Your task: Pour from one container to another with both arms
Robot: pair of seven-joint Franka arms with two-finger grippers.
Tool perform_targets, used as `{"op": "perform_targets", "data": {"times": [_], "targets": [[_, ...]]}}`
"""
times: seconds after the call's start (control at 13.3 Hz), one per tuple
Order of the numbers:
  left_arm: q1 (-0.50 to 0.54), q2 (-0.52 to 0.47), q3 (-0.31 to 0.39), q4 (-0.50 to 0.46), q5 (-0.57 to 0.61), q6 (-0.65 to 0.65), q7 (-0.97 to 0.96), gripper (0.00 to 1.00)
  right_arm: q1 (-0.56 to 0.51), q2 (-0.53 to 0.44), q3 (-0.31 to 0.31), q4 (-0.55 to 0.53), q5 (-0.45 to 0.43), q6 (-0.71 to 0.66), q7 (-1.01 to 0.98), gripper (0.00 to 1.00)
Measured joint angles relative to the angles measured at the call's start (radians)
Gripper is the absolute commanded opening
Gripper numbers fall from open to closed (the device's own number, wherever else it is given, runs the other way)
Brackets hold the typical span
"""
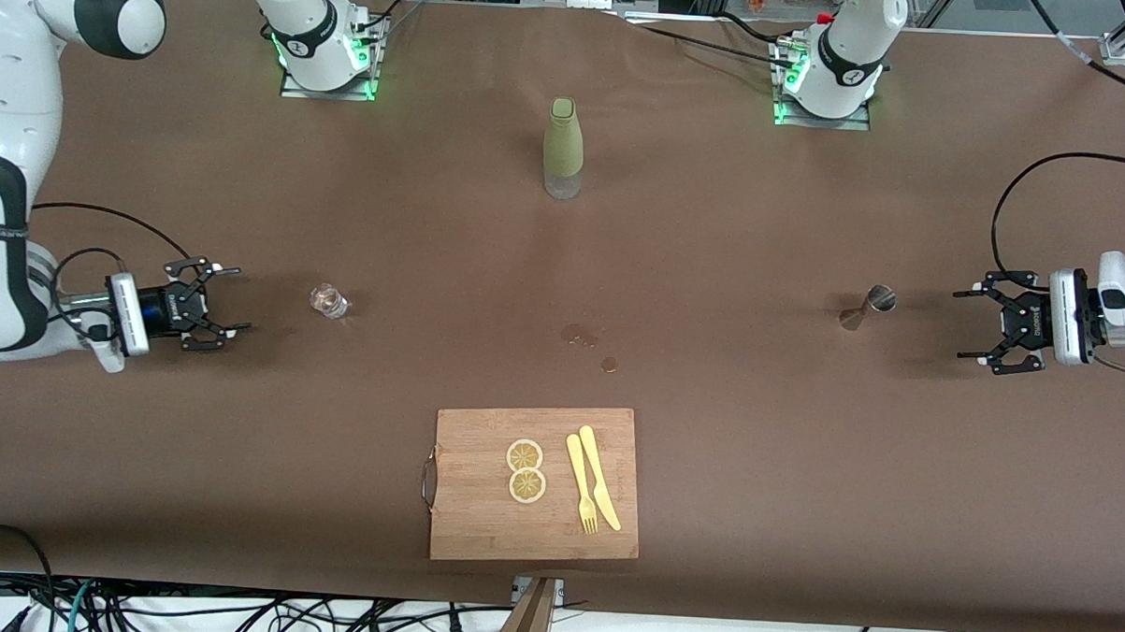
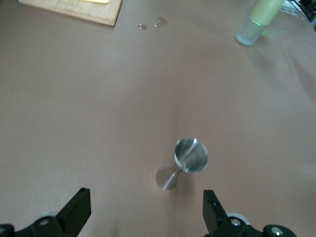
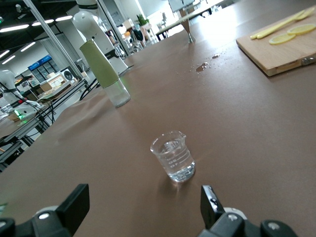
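Observation:
A small clear glass beaker (image 1: 328,300) (image 3: 174,157) with a little water stands on the brown table toward the right arm's end. My right gripper (image 1: 230,298) (image 3: 143,205) hovers low beside it, open and empty, fingers pointing at the beaker. Toward the left arm's end stands a steel double-cone jigger (image 1: 869,305) (image 2: 185,161). The left gripper (image 1: 969,325) (image 2: 147,210) is well higher than it, open, holding nothing, a short gap away. A green bottle (image 1: 563,148) (image 2: 256,19) (image 3: 103,71) with a clear base stands mid-table near the arm bases.
A wooden cutting board (image 1: 533,539) lies near the front edge, carrying two lemon slices (image 1: 525,470), a yellow fork (image 1: 580,481) and a yellow knife (image 1: 599,476). Small water drops (image 1: 580,335) dot the table between board and bottle.

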Motion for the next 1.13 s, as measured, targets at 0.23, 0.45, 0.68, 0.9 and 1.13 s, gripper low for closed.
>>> {"op": "perform_targets", "data": {"times": [0.23, 0.45, 0.68, 0.9, 1.13], "targets": [[-0.098, -0.135, -0.004, 0.000, 0.134, 0.001, -0.402, 1.00, 0.016, -0.088, 0.001, 0.003, -0.065, -0.004, 0.136, 1.00], [-0.174, -0.247, -0.006, -0.003, 0.245, 0.001, -0.762, 1.00, 0.038, -0.136, 0.001, 0.004, -0.113, 0.001, 0.239, 1.00], [-0.223, -0.318, -0.009, -0.007, 0.342, 0.000, -1.102, 1.00, 0.078, -0.238, 0.002, 0.005, -0.261, 0.036, 0.418, 1.00], [-0.246, -0.382, -0.068, -0.009, 0.456, -0.027, -1.406, 1.00, 0.129, -0.385, 0.002, -0.014, -0.437, 0.057, 0.648, 1.00], [-0.266, -0.438, -0.137, -0.009, 0.544, -0.086, -1.650, 1.00, 0.179, -0.502, 0.002, -0.041, -0.581, 0.066, 0.854, 1.00]]}}
